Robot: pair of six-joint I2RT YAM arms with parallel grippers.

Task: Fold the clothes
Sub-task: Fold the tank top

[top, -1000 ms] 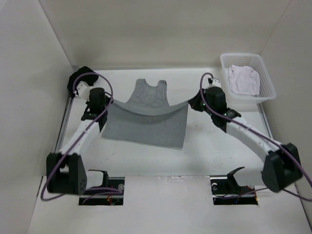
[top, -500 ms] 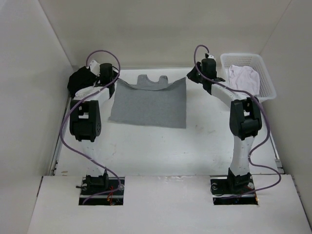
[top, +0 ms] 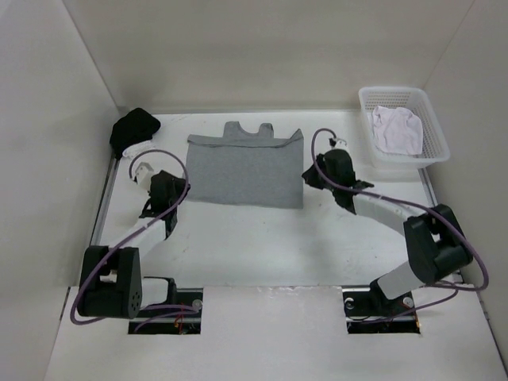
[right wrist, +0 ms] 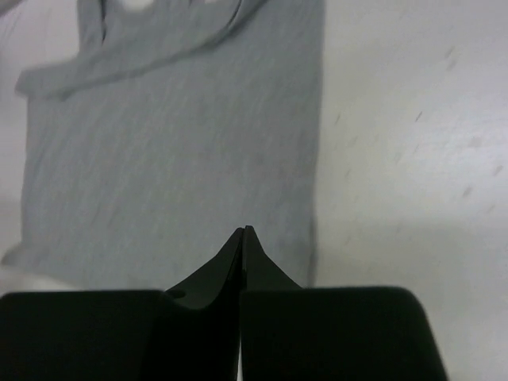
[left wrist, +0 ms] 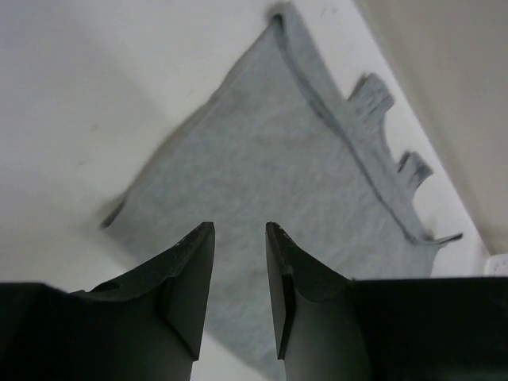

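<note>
Top external shows me the garment point(top: 246, 171) lying flat on the table point(top: 262, 238) between my two claws. It is heather-grey knit, folded to a rough rectangle, with a stitched band along its far edge and two short tabs of a lower layer poking out beyond it. It sits just right of the left claw point(top: 168, 189) and just left of the right claw point(top: 314, 172).

On the left wrist view, the left claw's jaws stand partly apart with nothing between them, and the garment spreads out ahead of them. On the right wrist view, the right claw is pinched fully together and empty, its tip over the garment's near right part. I cannot tell whether it touches the cloth.

The black fingers point(left wrist: 186, 286) cover the garment's near edge in both wrist views, and the left wrist frame cuts off its bottom corner. From above, the right claw's fingertips show at the garment's right edge.
</note>
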